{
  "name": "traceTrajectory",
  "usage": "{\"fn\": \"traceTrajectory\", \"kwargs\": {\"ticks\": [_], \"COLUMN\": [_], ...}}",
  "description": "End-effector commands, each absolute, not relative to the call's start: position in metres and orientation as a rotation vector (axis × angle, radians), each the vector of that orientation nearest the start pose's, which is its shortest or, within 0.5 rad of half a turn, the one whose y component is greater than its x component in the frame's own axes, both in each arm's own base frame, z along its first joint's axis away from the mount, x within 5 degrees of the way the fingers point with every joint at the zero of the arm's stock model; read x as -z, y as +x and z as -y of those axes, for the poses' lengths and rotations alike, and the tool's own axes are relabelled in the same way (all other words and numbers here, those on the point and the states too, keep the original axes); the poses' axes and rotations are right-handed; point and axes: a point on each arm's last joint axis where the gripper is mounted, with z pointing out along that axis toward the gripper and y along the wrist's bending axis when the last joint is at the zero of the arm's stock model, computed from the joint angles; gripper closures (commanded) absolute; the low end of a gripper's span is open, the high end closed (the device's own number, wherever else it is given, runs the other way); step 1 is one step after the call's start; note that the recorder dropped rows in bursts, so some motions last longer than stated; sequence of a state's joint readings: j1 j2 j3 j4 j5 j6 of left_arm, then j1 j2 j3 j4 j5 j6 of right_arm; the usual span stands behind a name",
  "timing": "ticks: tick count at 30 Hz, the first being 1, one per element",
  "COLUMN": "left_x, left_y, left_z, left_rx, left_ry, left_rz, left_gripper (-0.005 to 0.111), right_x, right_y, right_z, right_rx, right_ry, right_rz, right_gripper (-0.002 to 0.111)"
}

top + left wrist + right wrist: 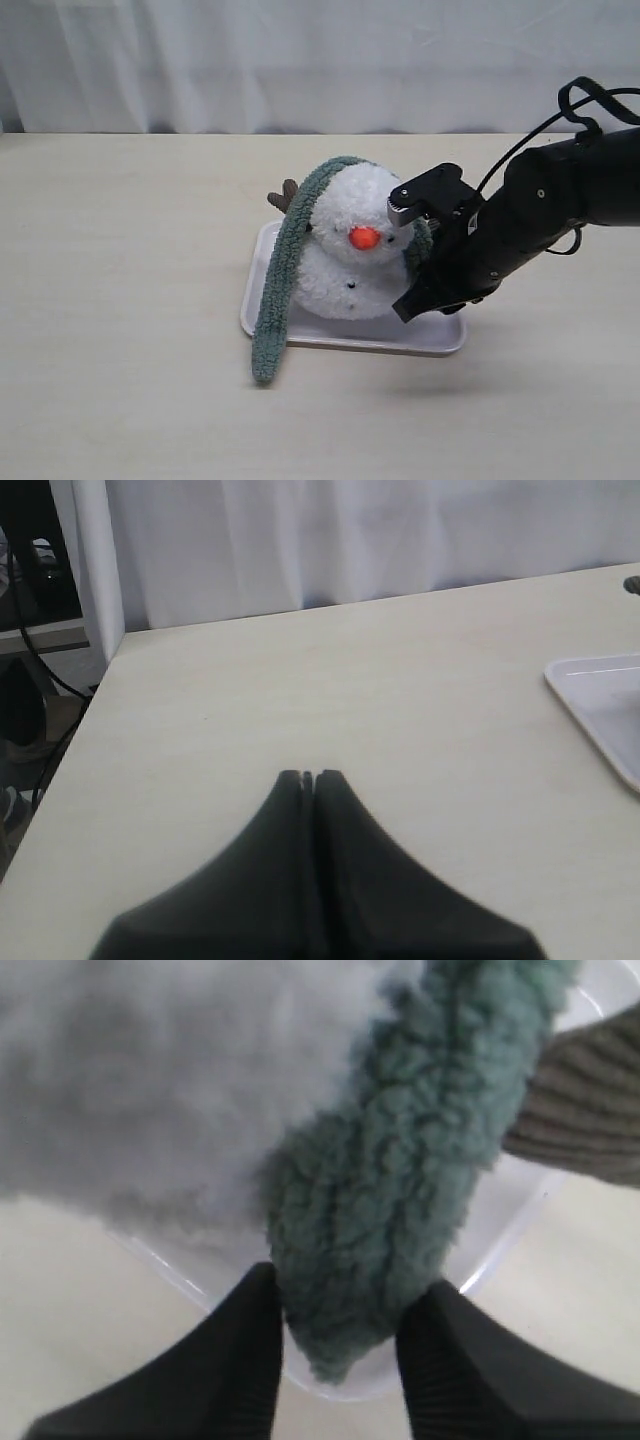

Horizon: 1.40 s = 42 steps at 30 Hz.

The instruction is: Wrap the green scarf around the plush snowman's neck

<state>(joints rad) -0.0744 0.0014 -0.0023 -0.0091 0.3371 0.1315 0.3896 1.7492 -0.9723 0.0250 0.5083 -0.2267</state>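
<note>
The plush snowman sits upright in a flat white tray, and its white fur fills part of the right wrist view. The green scarf lies over its head, not in the neck crease. One long end hangs down the left side onto the table. The other end hangs on the right, down to the tray rim. My right gripper is open, its fingers flanking that scarf tip without squeezing it. My left gripper is shut and empty over bare table.
A brown ribbed arm of the snowman sticks out beside the hanging scarf end, and another shows behind the head. A corner of the tray reaches into the left wrist view. A white curtain hangs behind the table.
</note>
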Motion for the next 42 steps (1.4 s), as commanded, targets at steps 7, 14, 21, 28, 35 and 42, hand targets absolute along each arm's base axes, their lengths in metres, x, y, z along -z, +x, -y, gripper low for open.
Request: {"fn": "traceTrajectory", "kwargs": {"ticks": [7,14,21,28,35,42], "left_x": [-0.184,-0.184,-0.184,-0.184,-0.184,-0.184], "left_y": [0.054,0.054,0.054,0.054,0.054,0.054], "left_z": [0.005,0.005,0.005,0.005,0.005,0.005], "left_rx": [-0.022,-0.022,-0.022,-0.022,-0.022,-0.022], "left_ry": [0.182,0.182,0.182,0.182,0.182,0.182], "left_rz": [-1.798,-1.798,-1.798,-1.798,-1.798,-1.798], "left_gripper": [0.107,0.107,0.107,0.107,0.107,0.107], "right_x": [-0.169,-0.181,-0.166,-0.152,-0.136,-0.14], "right_y": [0.303,0.291,0.275,0.263,0.256,0.264], "right_z": [-0.125,-0.121,-0.115,-0.11,-0.107,-0.11], "right_rx": [-0.059,-0.06,-0.063,-0.068,-0.061,-0.062], "right_ry": [-0.892,-0.921,-0.938,-0.896,-0.914,-0.909], "right_rz": [-2.622,-2.694,-2.784,-2.834,-2.885,-2.853], "right_gripper": [0.104,0.104,0.104,0.104,0.104,0.104]}}
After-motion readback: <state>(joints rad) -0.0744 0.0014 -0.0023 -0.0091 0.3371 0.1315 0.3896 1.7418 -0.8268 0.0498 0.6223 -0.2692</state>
